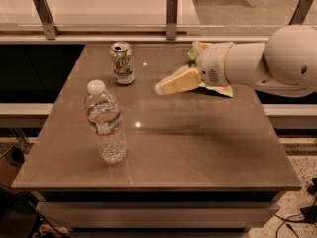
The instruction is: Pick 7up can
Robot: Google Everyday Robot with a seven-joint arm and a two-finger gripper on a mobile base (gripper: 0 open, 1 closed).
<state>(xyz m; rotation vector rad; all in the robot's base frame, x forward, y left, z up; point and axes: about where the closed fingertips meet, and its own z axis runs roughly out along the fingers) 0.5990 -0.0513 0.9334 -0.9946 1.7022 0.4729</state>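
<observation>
gripper [163, 87] beside 7up can [122, 63], seemingly apart

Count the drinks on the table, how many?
2. The 7up can stands at the far left, the water bottle nearer the front left. The gripper hovers right of the can; its arm may hide more.

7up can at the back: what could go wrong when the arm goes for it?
The gripper hovers right of the 7up can, apart from it; a sideways approach might tip the can or push it toward the table edge behind it. The arm hangs over the green snack bag and could drag it.
</observation>
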